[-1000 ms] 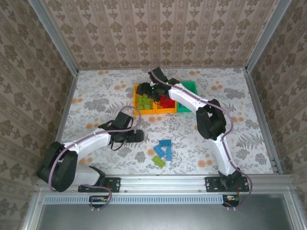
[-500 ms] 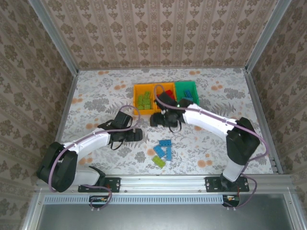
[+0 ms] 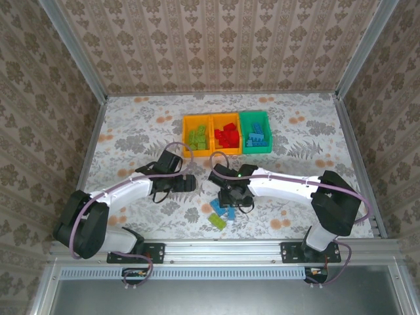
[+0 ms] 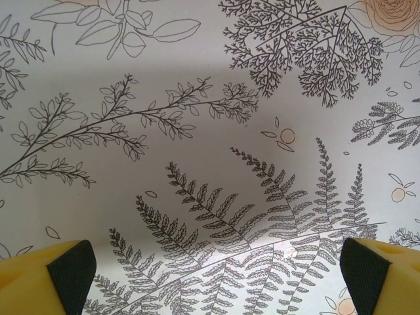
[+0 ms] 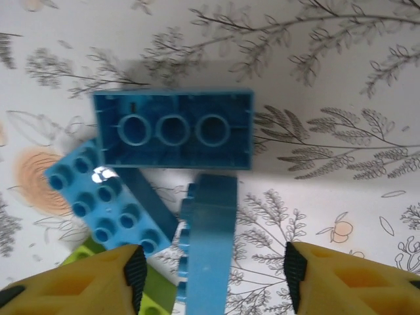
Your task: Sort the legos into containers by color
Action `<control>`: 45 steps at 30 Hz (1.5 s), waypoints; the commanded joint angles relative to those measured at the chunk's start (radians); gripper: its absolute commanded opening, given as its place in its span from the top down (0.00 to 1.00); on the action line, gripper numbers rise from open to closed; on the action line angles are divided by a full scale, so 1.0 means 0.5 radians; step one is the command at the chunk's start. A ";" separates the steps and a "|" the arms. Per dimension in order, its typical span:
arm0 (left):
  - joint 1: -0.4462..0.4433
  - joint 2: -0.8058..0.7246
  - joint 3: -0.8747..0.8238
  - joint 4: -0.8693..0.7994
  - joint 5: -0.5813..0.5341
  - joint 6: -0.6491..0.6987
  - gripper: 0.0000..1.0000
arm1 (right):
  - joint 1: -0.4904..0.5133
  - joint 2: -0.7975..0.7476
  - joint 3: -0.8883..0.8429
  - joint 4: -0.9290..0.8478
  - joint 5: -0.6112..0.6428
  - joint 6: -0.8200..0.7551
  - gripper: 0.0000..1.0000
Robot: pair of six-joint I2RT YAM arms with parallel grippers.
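Three blue legos lie close together in the right wrist view: one upside down (image 5: pixel 174 129), one studs up (image 5: pixel 105 207), and one on its side (image 5: pixel 210 243). A lime green lego (image 5: pixel 154 296) lies beside them. My right gripper (image 5: pixel 213 272) is open and straddles the blue lego on its side, with a gap on both sides. From above, this gripper (image 3: pixel 227 199) hangs over the loose legos (image 3: pixel 220 214). My left gripper (image 3: pixel 190 184) is open over bare table, with nothing between its fingers (image 4: pixel 69 266). The containers stand in a row: an orange one (image 3: pixel 186 134) holds green legos, another orange one (image 3: pixel 226 116) holds red, and the green one (image 3: pixel 254 114) holds blue.
The table has a floral-patterned cover (image 3: pixel 138 131) and wallpapered walls at the back and sides. A metal rail (image 3: pixel 223 246) runs along the near edge, where both arm bases are mounted. The left forearm (image 3: pixel 131 190) lies low across the near left of the table.
My right arm has swung back from over the containers to the loose legos near the front, and its jaws have narrowed. The left arm has barely moved.
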 commanded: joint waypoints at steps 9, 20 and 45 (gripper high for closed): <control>0.010 0.018 0.037 -0.021 0.003 0.031 0.01 | 0.014 -0.015 -0.086 0.118 -0.029 0.108 0.41; 0.010 0.038 0.040 -0.018 0.006 0.031 0.00 | 0.016 0.083 -0.113 0.179 -0.075 0.105 0.47; -0.022 0.069 0.092 -0.035 0.012 0.032 0.01 | -0.615 -0.436 -0.214 0.068 0.006 -0.245 0.82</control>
